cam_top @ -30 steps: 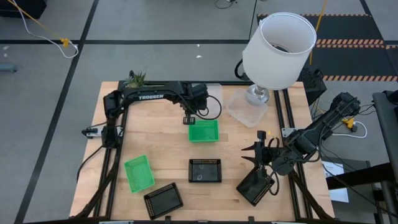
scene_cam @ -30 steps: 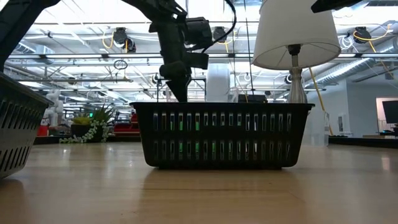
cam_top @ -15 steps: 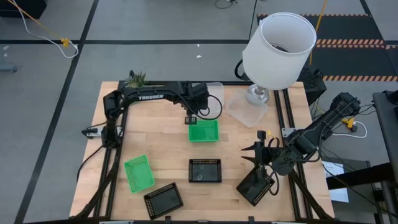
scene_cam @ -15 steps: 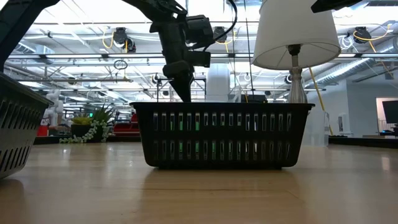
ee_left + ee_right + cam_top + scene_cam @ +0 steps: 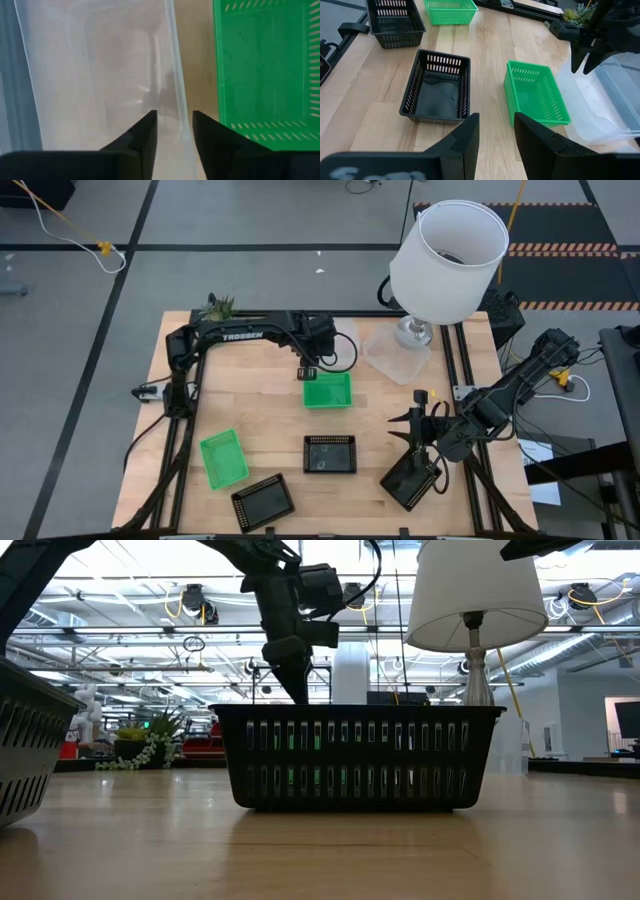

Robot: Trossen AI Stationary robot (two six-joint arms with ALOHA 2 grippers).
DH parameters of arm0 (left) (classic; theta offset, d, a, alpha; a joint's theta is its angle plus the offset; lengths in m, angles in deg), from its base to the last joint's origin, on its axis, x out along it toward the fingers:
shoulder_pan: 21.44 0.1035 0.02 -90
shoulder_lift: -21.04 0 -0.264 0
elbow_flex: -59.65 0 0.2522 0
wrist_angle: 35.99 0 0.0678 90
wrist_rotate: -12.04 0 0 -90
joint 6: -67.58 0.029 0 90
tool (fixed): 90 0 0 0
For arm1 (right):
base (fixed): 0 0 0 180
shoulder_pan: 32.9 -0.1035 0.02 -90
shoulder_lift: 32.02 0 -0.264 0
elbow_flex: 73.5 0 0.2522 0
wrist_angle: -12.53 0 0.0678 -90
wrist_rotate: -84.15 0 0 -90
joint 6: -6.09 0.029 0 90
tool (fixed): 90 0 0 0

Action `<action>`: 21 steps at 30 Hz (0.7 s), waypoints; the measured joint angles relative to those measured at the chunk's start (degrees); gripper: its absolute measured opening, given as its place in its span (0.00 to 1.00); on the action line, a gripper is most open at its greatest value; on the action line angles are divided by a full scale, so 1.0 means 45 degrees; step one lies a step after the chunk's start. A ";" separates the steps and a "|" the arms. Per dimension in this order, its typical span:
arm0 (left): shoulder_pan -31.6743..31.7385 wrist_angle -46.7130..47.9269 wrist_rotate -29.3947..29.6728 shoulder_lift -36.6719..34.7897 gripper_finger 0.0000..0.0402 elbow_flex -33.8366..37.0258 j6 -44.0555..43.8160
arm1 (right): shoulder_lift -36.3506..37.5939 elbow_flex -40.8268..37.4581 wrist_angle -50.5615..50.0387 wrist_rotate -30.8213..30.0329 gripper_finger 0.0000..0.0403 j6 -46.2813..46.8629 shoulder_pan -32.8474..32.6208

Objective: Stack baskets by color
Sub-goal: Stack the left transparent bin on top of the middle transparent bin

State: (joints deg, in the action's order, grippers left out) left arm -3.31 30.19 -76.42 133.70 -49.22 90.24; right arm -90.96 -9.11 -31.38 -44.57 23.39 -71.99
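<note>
My left gripper [image 5: 173, 131] is open at the table's far middle [image 5: 306, 370], pointing down. One finger stands on each side of a clear basket's [image 5: 100, 75] wall, beside a green basket [image 5: 328, 390]. A second green basket [image 5: 223, 458] lies near left. Black baskets rest on the table at the middle [image 5: 330, 453], near left [image 5: 263, 500] and near right [image 5: 410, 480]. Another clear basket lies by the lamp. My right gripper [image 5: 412, 423] hangs open and empty above the near-right black basket. My left gripper comes from above with the clear basket's side wall [image 5: 176, 100] running between its two fingers. The basket rests on the table. Whether either finger touches the wall I cannot tell.
A big white lamp [image 5: 448, 260] stands at the far right corner, its base next to a clear basket. A small plant [image 5: 218, 308] sits at the far left corner. In the low view the middle black basket [image 5: 355, 755] hides most of the table behind it.
</note>
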 joint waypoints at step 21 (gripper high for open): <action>-0.0223 0.0778 0.1162 -0.0023 0.27 0.0598 0.0369 | 0.0000 0.0000 -0.0010 0.0000 0.29 0.0000 0.0000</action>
State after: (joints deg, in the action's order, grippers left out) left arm -4.32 33.69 -71.19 133.59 -46.53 91.90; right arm -90.96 -9.11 -31.42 -44.57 23.39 -71.99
